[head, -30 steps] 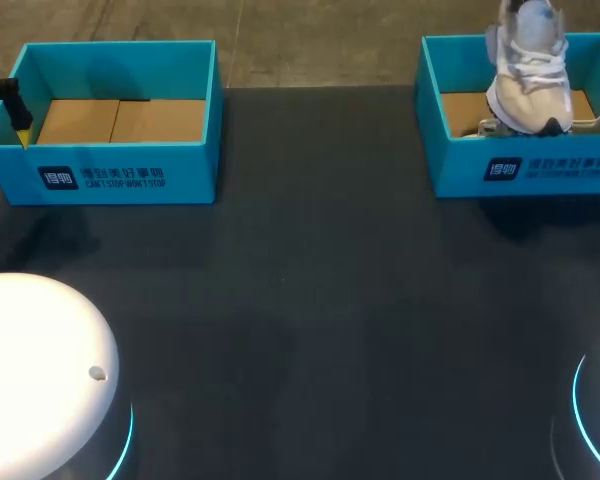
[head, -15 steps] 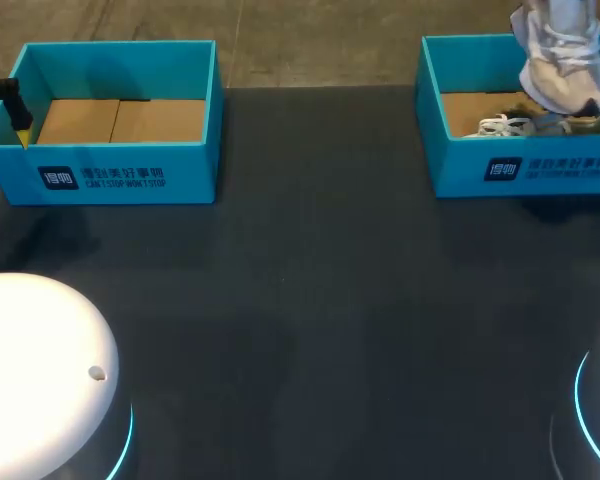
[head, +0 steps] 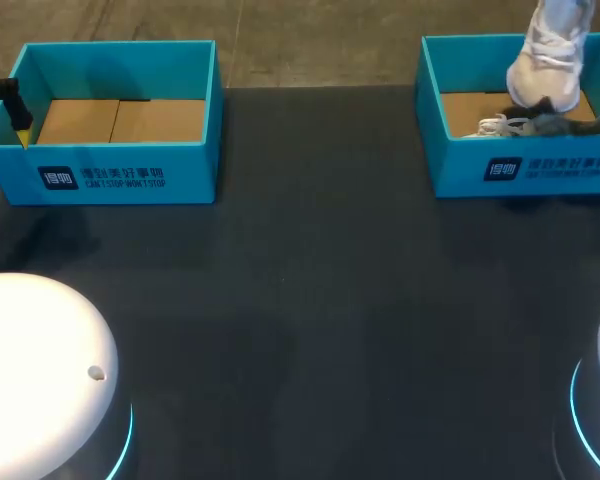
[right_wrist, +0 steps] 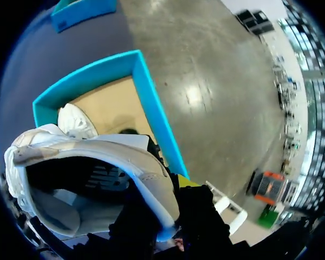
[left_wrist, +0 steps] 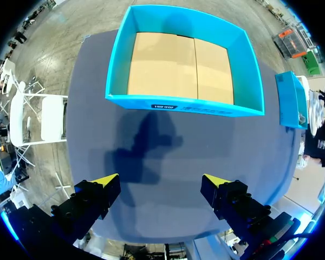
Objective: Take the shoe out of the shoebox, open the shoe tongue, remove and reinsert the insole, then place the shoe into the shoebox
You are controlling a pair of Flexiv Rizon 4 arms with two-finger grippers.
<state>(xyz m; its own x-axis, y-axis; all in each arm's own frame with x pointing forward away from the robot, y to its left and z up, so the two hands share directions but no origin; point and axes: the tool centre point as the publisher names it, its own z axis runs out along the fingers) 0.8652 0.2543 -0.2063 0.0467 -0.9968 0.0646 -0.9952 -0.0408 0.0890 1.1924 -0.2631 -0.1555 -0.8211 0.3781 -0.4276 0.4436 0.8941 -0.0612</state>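
Right end effector [right_wrist: 170, 197] is clamped on the heel rim of the white shoe [head: 548, 62], which hangs over the right shoebox [head: 460, 170]; a second shoe [head: 565, 125] lies inside. Left end effector [left_wrist: 160, 181] is spread wide above open tabletop [head: 310, 300], just short of the left shoebox [left_wrist: 184, 105]. Both box fronts carry dark print.

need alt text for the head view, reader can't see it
A white sneaker hangs in the air over the open blue cardboard shoebox at the far right of the dark table, and a second shoe lies inside that box. A matching blue shoebox at the far left holds only its tan cardboard floor.
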